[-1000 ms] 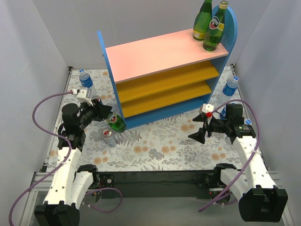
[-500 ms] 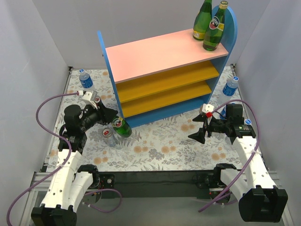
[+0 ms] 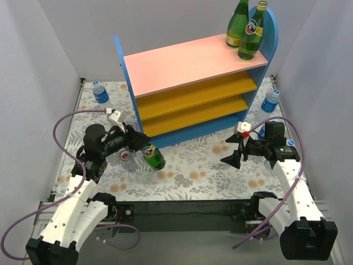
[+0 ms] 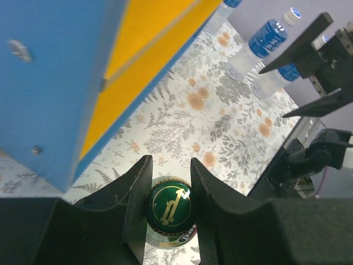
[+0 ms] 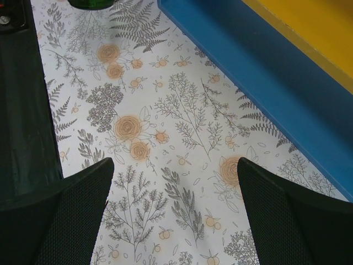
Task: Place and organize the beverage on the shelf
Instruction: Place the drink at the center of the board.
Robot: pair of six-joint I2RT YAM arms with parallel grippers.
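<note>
Left gripper [image 3: 143, 149] is clamped tight on a green bottle [image 3: 154, 158], and that bottle is tipped well over, fat end pointing to the lower right of the overhead frame. Whether it touches the tabletop [image 3: 193, 174] I cannot tell from here. On the left wrist camera you get it end-on: a round green face with a gold mark, pinched between the two black fingers [image 4: 135, 210].

It sits just in front of the shelf [image 3: 182, 63], near the foot of the blue side panel at centre left, and on none of the boards. A red-topped can [image 3: 128, 158] stands on the floral tabletop just to the left of the held bottle.

Over to the right gripper [image 3: 230, 149]: spread wide, nothing in it, hovering over the flowers at centre right, near the shelf's lower right corner. Its wrist camera shows printed ferns below and the blue base board crossing the upper right.

Up on the pink top board, at the far right end, the rear green bottle [image 3: 238, 25] and the front green bottle [image 3: 251, 37] stand upright, just beside each other. One blue-capped bottle [image 3: 101, 94] stands on the tabletop at upper left, apart from the shelf. Another blue-capped plastic bottle [image 3: 270, 101] stands just beside the right-hand panel.
</note>
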